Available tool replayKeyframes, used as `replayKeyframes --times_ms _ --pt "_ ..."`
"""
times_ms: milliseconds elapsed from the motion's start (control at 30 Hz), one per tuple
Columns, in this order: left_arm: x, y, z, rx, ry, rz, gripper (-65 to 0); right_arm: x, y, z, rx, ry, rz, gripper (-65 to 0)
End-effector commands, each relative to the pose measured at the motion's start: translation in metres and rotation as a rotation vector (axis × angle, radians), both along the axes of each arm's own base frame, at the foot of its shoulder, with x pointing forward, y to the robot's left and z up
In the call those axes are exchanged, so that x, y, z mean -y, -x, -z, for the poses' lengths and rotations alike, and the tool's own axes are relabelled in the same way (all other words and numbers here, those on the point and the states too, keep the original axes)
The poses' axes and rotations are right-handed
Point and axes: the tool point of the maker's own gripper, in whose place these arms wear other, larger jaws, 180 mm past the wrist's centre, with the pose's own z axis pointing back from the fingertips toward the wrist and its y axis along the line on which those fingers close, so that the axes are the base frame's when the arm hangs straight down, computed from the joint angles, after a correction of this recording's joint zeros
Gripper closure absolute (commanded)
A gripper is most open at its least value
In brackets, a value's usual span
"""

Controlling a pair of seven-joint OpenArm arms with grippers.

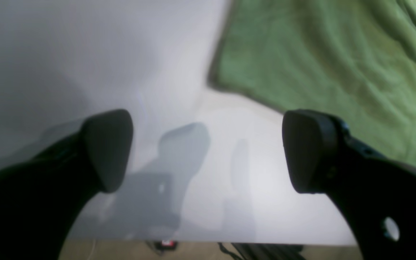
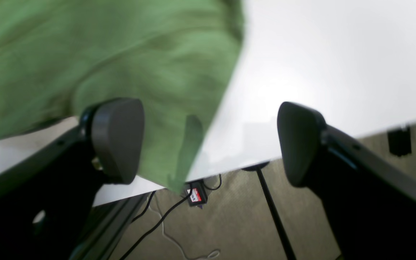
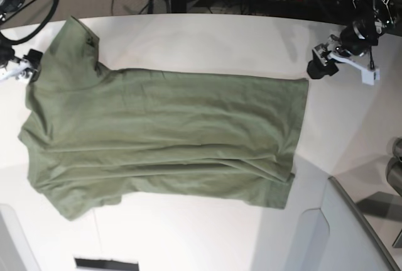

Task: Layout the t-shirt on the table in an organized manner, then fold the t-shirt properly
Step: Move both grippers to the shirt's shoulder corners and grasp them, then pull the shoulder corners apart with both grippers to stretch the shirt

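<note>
The left hand stands with its two dark pads wide apart and nothing between them but bare white worktop; its own shadow falls on the surface just beneath. The nearest corner of the t-shirt lies a little beyond and to one side of it, not touching either pad. In the base view this hand sits just off the hem corner at the far right of the cloth.

The right hand is likewise spread wide and grips nothing. One pad hovers over green cloth, the other over the worktop's edge and the carpeted floor below, where cables trail. A tip of the t-shirt hangs slightly past the worktop's edge here. In the base view this hand is beside the sleeve at the far left.

The t-shirt lies spread fairly flat across the worktop, lengthwise left to right, with shallow creases running along its body and the hem at the right
</note>
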Motion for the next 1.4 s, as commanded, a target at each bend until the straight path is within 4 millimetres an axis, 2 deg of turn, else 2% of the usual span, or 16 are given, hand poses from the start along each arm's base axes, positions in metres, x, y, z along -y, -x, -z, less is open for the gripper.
replayKeyframes --times_ms 0,100,367,567,800,833,900,1033,1167,1267,1333,1367 --pt "-0.008 -0.007 -0.007 0.038 -0.003 -0.019 -63.8 0.002 -0.009 -0.011 0.041 0.013 -0.010 -52.7" --pt "-0.012 -0.006 -0.004 0.042 0.010 -0.041 -63.8 0.002 -0.008 -0.011 0.031 0.011 -0.010 -52.7" --pt "0.019 -0.027 0.003 0.081 0.094 -0.063 -63.7 0.002 -0.008 -0.011 0.031 0.011 -0.012 -52.4" --pt "0.035 -0.037 0.028 0.045 0.096 -0.080 -63.7 0.004 -0.006 -0.011 0.028 0.014 -0.005 -52.4" --pt "0.054 -0.037 0.048 0.010 0.112 -0.079 -62.7 0.006 -0.003 -0.010 0.023 0.019 -0.006 -52.4" --pt "0.060 -0.038 0.049 0.006 0.117 -0.058 -59.9 0.009 -0.003 -0.012 0.023 0.028 -0.008 -52.4" --pt "0.068 -0.043 0.049 0.005 0.119 -0.026 -50.2 0.011 -0.003 -0.012 0.020 0.032 -0.009 -52.4" --pt "0.071 -0.044 0.049 0.007 0.120 -0.019 -30.8 0.012 -0.003 -0.012 0.022 0.034 -0.009 -52.4" --pt "0.071 -0.045 0.049 0.008 0.121 -0.017 -20.9 0.012 -0.005 -0.011 0.026 0.030 -0.008 -52.4" --pt "0.071 -0.045 0.048 0.008 0.119 -0.017 -13.7 0.012 -0.013 -0.004 0.053 0.008 0.006 -52.4" --pt "0.071 -0.045 0.048 0.008 0.119 -0.017 -3.1 0.012 -0.013 0.009 0.042 -0.021 0.017 -52.4" --pt "0.070 -0.045 0.048 0.008 0.118 -0.017 0.0 0.013 -0.013 0.015 0.037 -0.037 0.021 -52.4"
